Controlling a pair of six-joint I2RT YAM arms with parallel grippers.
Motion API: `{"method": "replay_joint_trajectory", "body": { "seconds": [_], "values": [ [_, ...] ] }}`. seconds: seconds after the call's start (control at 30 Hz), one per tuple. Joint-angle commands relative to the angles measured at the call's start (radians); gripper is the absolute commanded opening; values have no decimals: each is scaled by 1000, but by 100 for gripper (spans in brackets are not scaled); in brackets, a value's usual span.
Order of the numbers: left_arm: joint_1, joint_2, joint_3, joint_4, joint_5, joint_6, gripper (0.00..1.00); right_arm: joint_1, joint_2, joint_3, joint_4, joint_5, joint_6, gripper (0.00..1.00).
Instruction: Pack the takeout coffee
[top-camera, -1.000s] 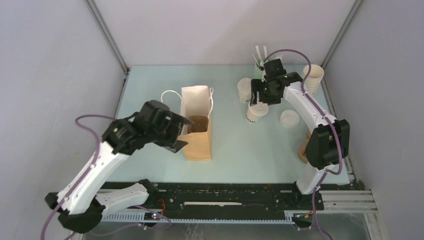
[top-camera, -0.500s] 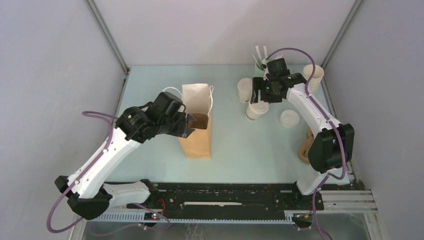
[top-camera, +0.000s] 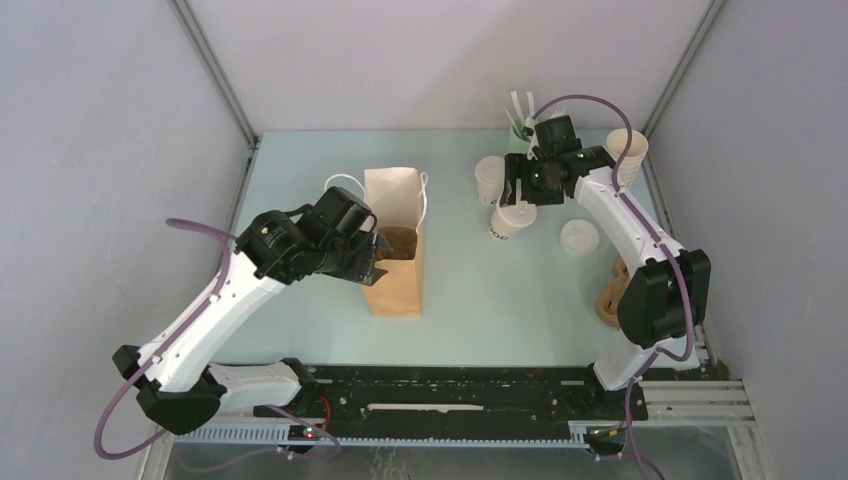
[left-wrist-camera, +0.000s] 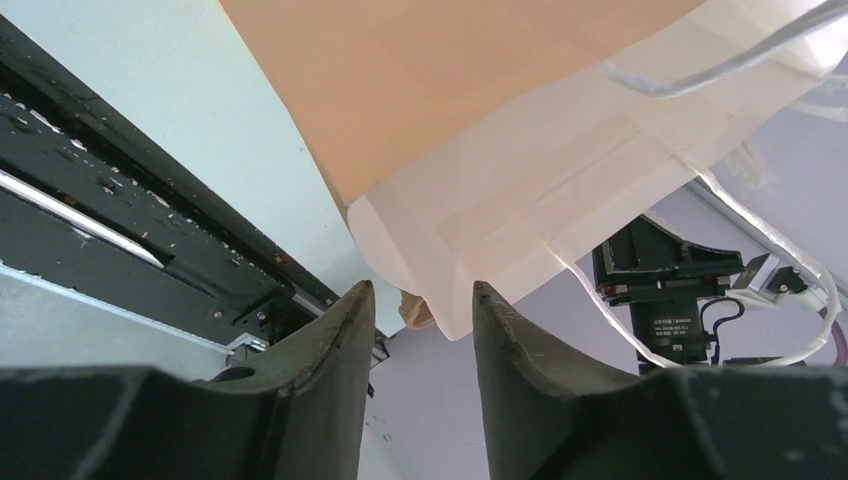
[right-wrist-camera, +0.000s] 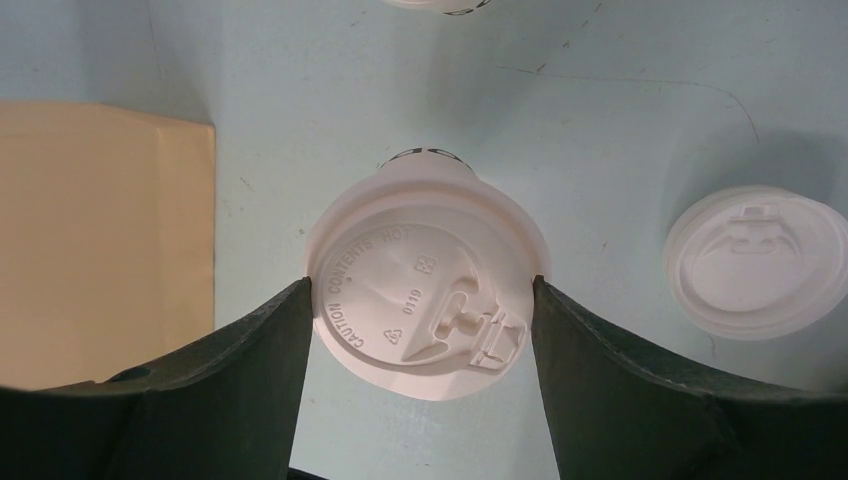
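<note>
One lidded cream cup (top-camera: 509, 220) is held just off the table right of the brown paper bag (top-camera: 396, 262). My right gripper (top-camera: 522, 196) is right above it. In the right wrist view the gripper (right-wrist-camera: 420, 285) has a finger pressed on each side of the white lid (right-wrist-camera: 425, 290). A second lidded cup (top-camera: 489, 177) stands just behind and to the left; only its edge shows in the right wrist view (right-wrist-camera: 440, 5). My left gripper (top-camera: 373, 256) is at the bag's left rim, open. In the left wrist view (left-wrist-camera: 418, 290) the bag's pale rim corner (left-wrist-camera: 450, 310) hangs between the fingertips, unclamped.
A loose white lid (top-camera: 579, 236) lies right of the held cup and shows in the right wrist view (right-wrist-camera: 755, 260). A stack of lidless cups (top-camera: 625, 155) and a green cup of sticks (top-camera: 518, 128) stand at the back right. A brown cup carrier (top-camera: 609, 296) sits by the right arm.
My left arm shifted slightly, keeping its gripper at the bag's left rim. My right gripper and the lidded cup under it rose slightly.
</note>
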Motion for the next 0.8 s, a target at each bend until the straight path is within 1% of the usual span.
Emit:
{"method": "replay_joint_trajectory", "body": {
  "seconds": [0.0, 0.13, 0.23, 0.4, 0.5, 0.53, 0.6, 0.67, 0.77],
  "values": [
    [-9, -18, -40, 17, -19, -52, 43, -5, -49, 1, 35, -12, 14, 70],
    [-7, -2, -40, 33, -39, -52, 35, -6, -58, -8, 36, -14, 15, 70],
    [-7, 6, -37, 26, -37, -45, 32, -6, -62, -12, 38, -13, 12, 70],
    [4, 0, -44, 29, -45, -21, 16, -5, -61, -7, 35, -11, 10, 70],
    [11, 16, -31, 27, -37, 25, 3, -5, -60, 4, 27, -11, 10, 69],
    [18, 26, -14, 15, -45, 62, 0, -5, -61, 6, 23, -13, 10, 69],
    [35, 65, 65, -50, -84, 189, 0, -5, -70, 7, 19, -23, 14, 69],
    [61, 94, 137, -65, -111, 357, 0, -4, -82, 1, 18, -36, 16, 68],
    [68, 131, 244, -76, -205, 600, 0, 0, -105, -13, 19, -37, 15, 67]
  ]
}}
